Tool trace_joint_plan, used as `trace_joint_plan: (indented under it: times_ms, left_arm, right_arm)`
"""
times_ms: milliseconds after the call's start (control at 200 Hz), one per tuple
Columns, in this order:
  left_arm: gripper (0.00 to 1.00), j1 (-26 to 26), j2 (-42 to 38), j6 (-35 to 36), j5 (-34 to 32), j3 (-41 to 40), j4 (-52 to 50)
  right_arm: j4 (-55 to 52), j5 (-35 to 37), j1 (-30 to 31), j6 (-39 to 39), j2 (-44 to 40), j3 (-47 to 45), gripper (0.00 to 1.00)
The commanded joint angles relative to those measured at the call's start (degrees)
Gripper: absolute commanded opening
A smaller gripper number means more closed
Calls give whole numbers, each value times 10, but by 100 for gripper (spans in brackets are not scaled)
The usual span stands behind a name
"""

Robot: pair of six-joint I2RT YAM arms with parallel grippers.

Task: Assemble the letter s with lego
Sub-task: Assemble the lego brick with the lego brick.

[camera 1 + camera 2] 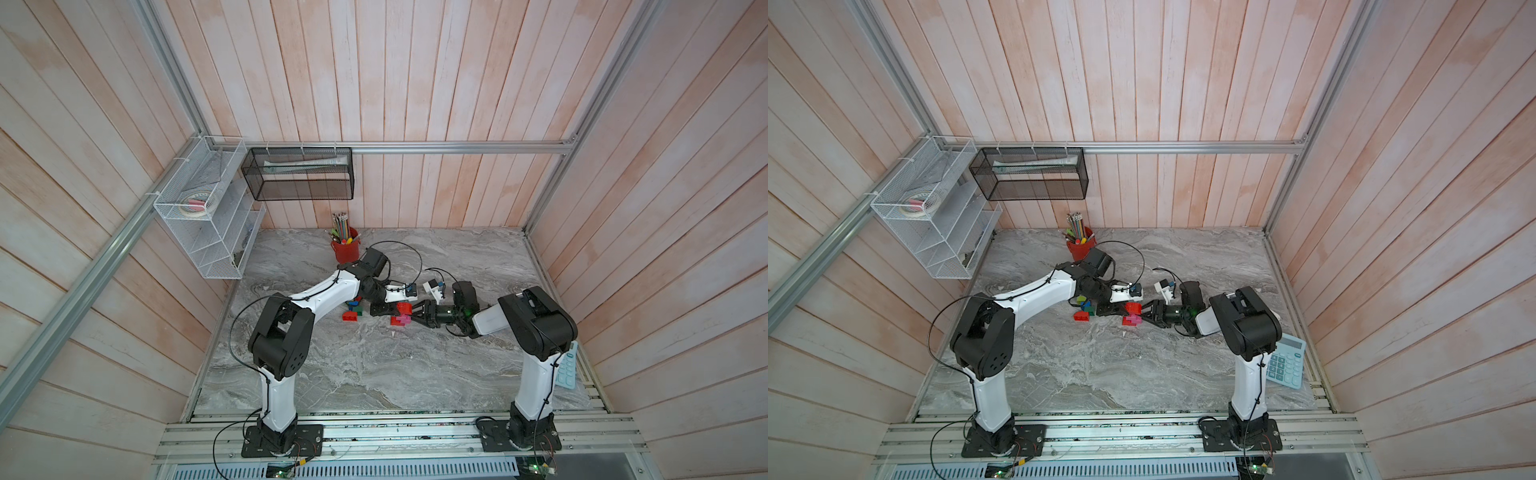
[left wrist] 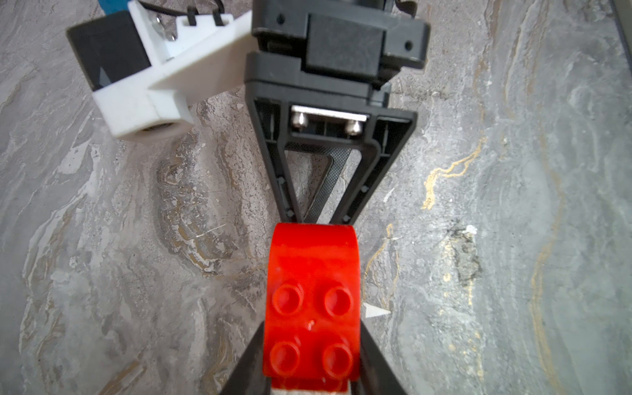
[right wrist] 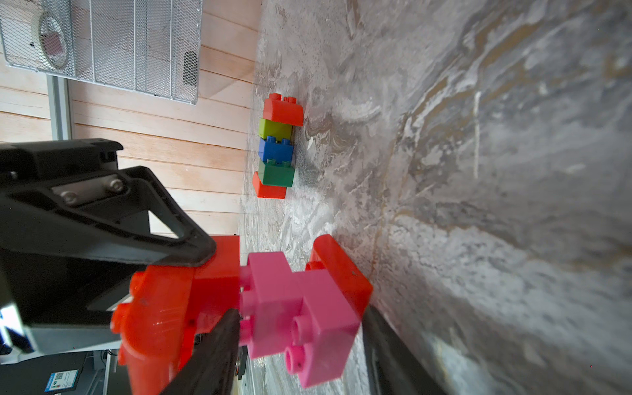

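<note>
The step in hand looks like mating two pieces. In front of the red pencil cup (image 1: 345,249), toward the arm bases and off to the right arm's side, the left gripper (image 2: 311,330) is clamped tight on a red curved brick (image 2: 313,273). The right gripper (image 3: 301,342), jaws partly apart, appears to grip a pink-and-red cluster (image 3: 307,307) whose pink studs meet that brick. A row of joined bricks (image 3: 277,147) lies on the table (image 1: 374,365) straight in front of the cup. Next, I judge, the brick needs pressing squarely onto the studs without twisting; whether it is seated I cannot tell.
</note>
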Motion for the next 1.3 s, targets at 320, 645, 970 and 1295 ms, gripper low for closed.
trace_joint_plan:
  times_ms: [320,645,970,1295]
  left_arm:
    - [33,5,28,10,-43,11,-54]
    - [31,5,36,-8,-70,14,-54]
    - [30,1,46,9,-72,13,-50]
    - [30,0,54,14,-83,17,-61]
  right_arm:
    - [-77,30,-4,-23,22,-5,58]
    - [-63,29,-3,-14,26,-8,57]
    - [-34,14,0,4,33,-6,58]
    - [-37,-12,-1,-10,38,8,58]
